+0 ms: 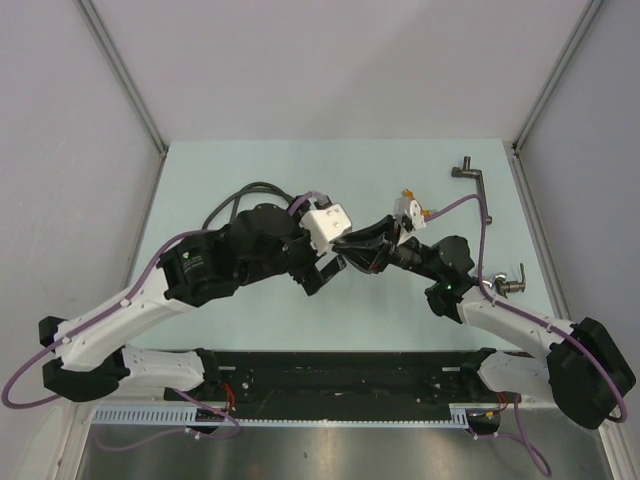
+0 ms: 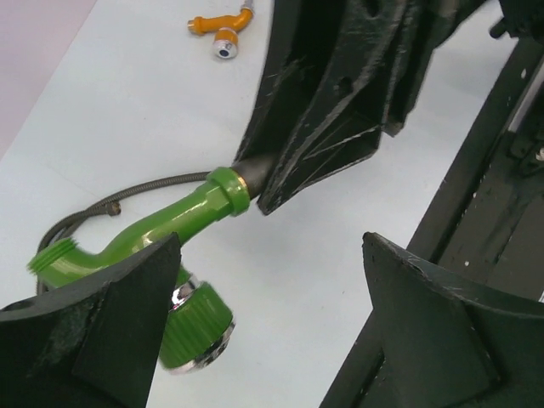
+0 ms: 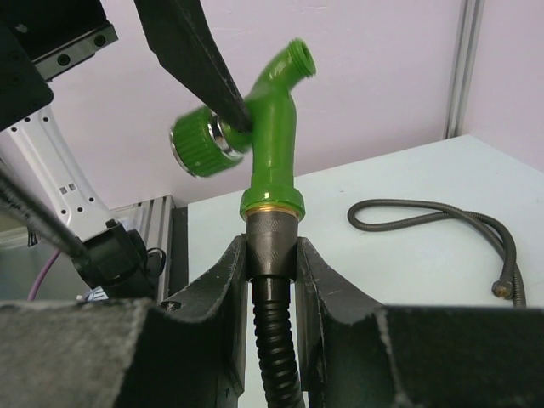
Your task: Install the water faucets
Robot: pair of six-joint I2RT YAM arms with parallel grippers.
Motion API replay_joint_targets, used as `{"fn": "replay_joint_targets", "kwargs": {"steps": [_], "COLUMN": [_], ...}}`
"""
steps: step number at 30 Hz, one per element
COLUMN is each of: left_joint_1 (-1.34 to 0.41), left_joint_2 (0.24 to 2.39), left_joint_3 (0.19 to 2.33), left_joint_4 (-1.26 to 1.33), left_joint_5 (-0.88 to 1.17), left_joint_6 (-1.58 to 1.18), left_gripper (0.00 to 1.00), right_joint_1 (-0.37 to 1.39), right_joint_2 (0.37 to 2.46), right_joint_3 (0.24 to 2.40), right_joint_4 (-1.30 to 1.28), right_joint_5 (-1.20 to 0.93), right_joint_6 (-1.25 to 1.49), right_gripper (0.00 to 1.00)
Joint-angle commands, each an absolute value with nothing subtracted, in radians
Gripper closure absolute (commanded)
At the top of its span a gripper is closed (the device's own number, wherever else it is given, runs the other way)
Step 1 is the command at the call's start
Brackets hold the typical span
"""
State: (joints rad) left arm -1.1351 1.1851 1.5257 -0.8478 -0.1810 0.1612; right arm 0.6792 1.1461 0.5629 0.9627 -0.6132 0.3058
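Note:
The green water faucet (image 3: 274, 127) stands upright on the dark metal end of a ribbed black hose (image 3: 274, 340). My right gripper (image 3: 272, 246) is shut on that metal hose end, just below the faucet's green collar. My left gripper (image 2: 270, 246) is open around the faucet (image 2: 161, 225). One of its fingers (image 3: 204, 68) touches the faucet beside the green knob (image 3: 197, 146). The orange faucet (image 2: 223, 34) lies on the table farther away. In the top view both grippers meet at mid-table (image 1: 345, 255), and the green faucet is hidden between them.
A grey braided hose (image 3: 425, 212) lies looped on the table beside the grippers. A black hose loop (image 1: 238, 197) lies behind the left arm. A grey L-shaped pipe (image 1: 472, 178) and a metal fitting (image 1: 510, 285) lie at the right. A black rail (image 1: 340, 375) runs along the near edge.

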Motion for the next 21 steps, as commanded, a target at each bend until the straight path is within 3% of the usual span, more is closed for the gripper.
{"fn": "replay_joint_targets", "kwargs": {"steps": [1,6,11,21], "left_joint_1": [-1.066,-1.065,-1.065,-1.057], "left_joint_2": [1.097,0.939,0.778,0.719], "left_joint_3": [1.461,1.335,1.227,1.033], "left_joint_4": [-0.691,-0.488,-0.347,-0.249], "left_joint_5": [-0.258,-0.195,-0.280,-0.405], "left_joint_6": [0.049,-0.030,-0.176,-0.351], "left_gripper": [0.06,0.03,0.00,0.00], "right_joint_1": [0.681,0.681,0.681,0.690], "right_joint_2": [1.098,1.101,1.101,1.097], "right_joint_3": [0.572,0.571,0.565,0.545], "right_joint_4": [1.081,1.081,1.091,1.129], "right_joint_5": [-0.623,-0.609,-0.592,-0.560], "right_joint_6": [0.319,0.318,0.319,0.324], "right_gripper": [1.00,1.00,1.00,1.00]}}
